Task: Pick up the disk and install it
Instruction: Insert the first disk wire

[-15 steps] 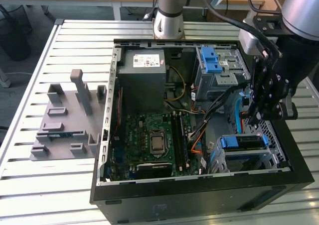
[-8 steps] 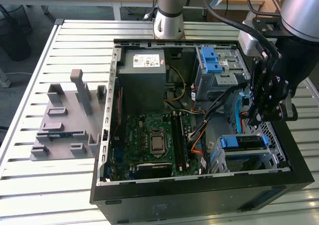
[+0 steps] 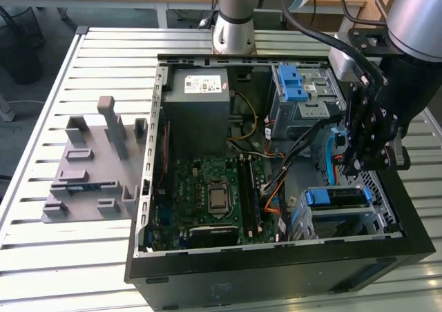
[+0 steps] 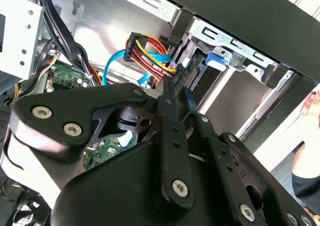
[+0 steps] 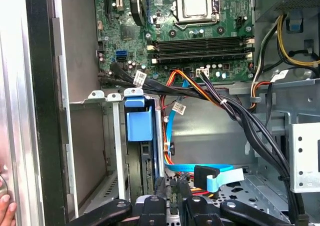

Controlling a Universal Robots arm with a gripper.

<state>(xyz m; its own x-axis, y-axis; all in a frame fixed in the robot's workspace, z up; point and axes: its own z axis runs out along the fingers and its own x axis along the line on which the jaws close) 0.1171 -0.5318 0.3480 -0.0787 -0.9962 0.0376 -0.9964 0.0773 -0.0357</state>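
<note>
The gripper (image 3: 356, 161), fingers slightly apart, hangs above the disk (image 3: 334, 197) seated in its bay; rigid, weighty metal, best gripped by its blue bracket.

Disk (image 3: 334, 197) sits in the case's (image 3: 276, 270) corner bay, gripper (image 3: 360, 161) just above, motherboard (image 3: 207, 191) to the exterior view's left.

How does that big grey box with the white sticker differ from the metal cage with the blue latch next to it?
The power-supply box is a closed, plain grey block with a white sticker; the drive cage is perforated metal topped by a blue plastic latch. The box looks larger. Both sit at the far end of the computer case, coloured cables between them.
</note>
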